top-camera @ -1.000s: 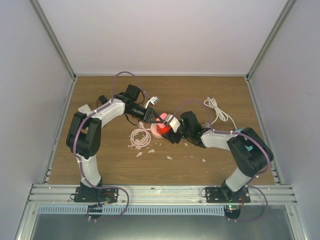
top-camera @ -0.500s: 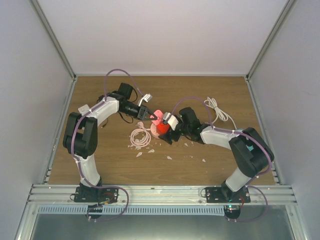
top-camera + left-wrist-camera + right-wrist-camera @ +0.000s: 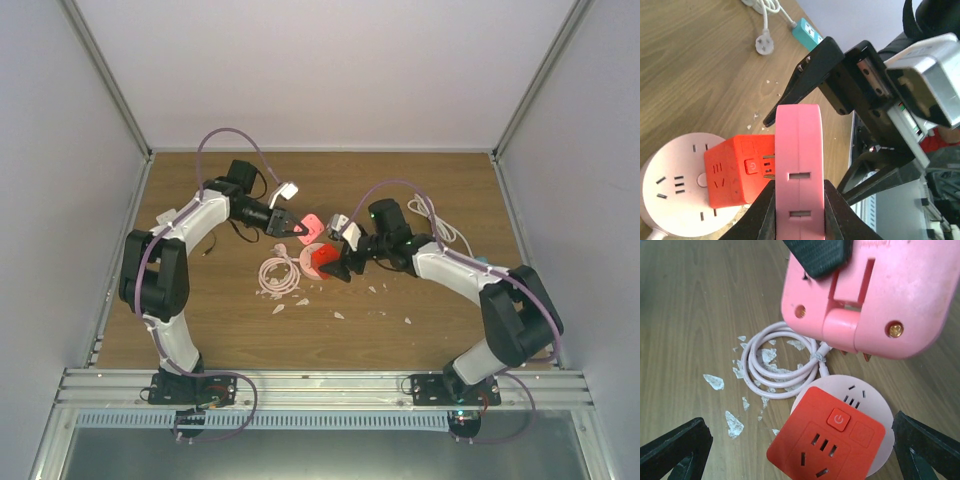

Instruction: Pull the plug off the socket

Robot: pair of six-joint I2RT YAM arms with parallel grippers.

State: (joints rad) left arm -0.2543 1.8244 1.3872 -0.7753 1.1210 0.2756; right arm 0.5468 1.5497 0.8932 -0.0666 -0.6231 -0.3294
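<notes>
We see the left gripper (image 3: pixel 294 226) clamped on the pink plug (image 3: pixel 799 165), its 2 fingers (image 3: pixel 759 216) pressing the plug's flat faces. The plug hangs just above the red cube socket (image 3: pixel 826 442), a little to its far side. Its brass prongs are bare and clear of the slots. The cube sits on a round pink socket base (image 3: pixel 667 192) near the middle of the table (image 3: pixel 250 340). The cube's square button carries a power symbol.

The right gripper (image 3: pixel 338 262) stands wide, with 1 finger on each side of the cube, and we cannot make out any contact. A coiled pink cable (image 3: pixel 777 371) lies left of the base among pale flakes (image 3: pixel 714 381). To the far right lie a white cable (image 3: pixel 440 228) and a teal block (image 3: pixel 807 31), its label too small to read.
</notes>
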